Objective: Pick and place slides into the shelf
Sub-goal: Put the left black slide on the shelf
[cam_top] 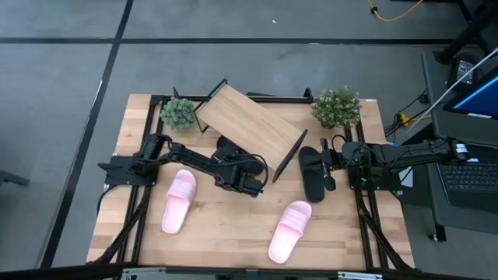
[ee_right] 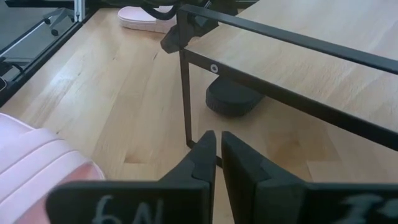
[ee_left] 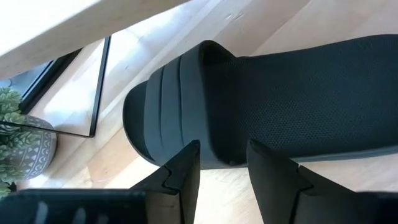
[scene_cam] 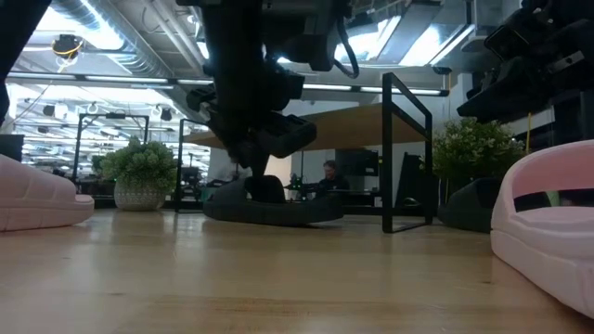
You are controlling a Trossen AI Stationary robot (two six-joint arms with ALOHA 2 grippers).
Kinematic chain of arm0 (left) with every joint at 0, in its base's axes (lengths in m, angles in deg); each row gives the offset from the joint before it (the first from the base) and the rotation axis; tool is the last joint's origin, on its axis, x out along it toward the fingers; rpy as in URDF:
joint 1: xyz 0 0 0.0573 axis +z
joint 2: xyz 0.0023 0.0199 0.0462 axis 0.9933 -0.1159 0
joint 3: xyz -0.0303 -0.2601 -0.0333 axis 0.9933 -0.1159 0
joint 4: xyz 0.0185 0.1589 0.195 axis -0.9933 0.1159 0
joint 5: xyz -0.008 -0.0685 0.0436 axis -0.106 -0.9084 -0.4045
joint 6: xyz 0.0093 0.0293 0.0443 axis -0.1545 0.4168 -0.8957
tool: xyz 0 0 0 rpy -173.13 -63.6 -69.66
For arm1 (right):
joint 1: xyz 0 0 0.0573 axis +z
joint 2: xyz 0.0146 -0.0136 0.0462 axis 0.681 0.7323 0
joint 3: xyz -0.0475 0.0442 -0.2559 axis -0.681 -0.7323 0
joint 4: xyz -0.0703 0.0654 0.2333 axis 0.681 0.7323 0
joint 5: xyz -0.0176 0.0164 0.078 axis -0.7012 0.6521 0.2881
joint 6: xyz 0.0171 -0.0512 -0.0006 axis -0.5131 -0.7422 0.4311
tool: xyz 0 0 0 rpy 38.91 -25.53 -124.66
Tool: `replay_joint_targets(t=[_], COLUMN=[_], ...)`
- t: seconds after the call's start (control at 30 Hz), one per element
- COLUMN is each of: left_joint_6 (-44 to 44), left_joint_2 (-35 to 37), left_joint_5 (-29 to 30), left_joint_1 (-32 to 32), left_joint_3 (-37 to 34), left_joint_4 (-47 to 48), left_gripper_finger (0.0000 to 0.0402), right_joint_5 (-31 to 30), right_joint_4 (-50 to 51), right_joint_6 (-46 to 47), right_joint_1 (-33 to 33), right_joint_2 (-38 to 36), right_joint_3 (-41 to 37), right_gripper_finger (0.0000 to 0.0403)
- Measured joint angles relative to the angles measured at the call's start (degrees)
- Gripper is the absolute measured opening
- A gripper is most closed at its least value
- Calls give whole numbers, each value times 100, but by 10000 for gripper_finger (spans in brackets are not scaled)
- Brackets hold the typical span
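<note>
Standing slanted near the far edge of the table (cam_top: 233,233), the shelf (cam_top: 247,129) is a light-wood board on a thin black frame, turned at an angle, and no slide lies on it. One black slide (ee_left: 267,106) is partly under the shelf's near edge, flat on the table. The left gripper (ee_left: 222,163) is low just beside this slide, its two fingers apart with an edge of the slide seen in the gap between them; I cannot tell if they touch it. The second black slide (cam_top: 313,173) lies on the table just beside the shelf's right end, next to the right gripper (ee_right: 217,154). The right gripper hangs near the shelf's black frame leg, with its fingers almost together and nothing between them. One pink slide (cam_top: 180,201) lies on the left part of the table, near the left arm, and the other pink slide (cam_top: 290,230) lies nearer the front edge on the right; the two are well apart. Two small potted plants stand at the far edge, one green plant (cam_top: 178,113) by the shelf's left end and one paler plant (cam_top: 336,106) by its right end. The table is pale wood with black rails along its sides. Around it the floor (cam_top: 62,93) is grey, and in the low view a person (scene_cam: 329,173) is seated far behind the table under bright ceiling lights.
</note>
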Motion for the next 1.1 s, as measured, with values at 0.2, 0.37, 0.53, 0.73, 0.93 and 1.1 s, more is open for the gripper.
replay_joint_targets(t=[0.2, 0.37, 0.53, 0.73, 0.93, 1.1], left_joint_6=[29, 299, 308, 313, 325, 511], left_joint_2=[7, 7, 7, 7, 7, 7], left_joint_5=[-4, 1, 4, 47, 95, 107], left_joint_1=[63, 146, 186, 211, 213, 213], left_joint_3=[-252, -489, -578, -619, -625, -625], left_joint_4=[-207, -225, -234, -280, -229, -100], left_gripper_finger=[123, 123, 123, 120, 67, 9], right_joint_5=[0, 0, 0, 0, 0, 0], right_joint_4=[0, -2, -2, -2, -2, -2], right_joint_6=[6, 3, 1, -1, -1, -1], right_joint_1=[-2, -1, 0, 0, 0, 0], right_joint_2=[0, 0, 0, 0, 0, 0], right_joint_3=[0, 0, 0, 2, 0, 0], right_gripper_finger=[29, 29, 29, 29, 29, 29])
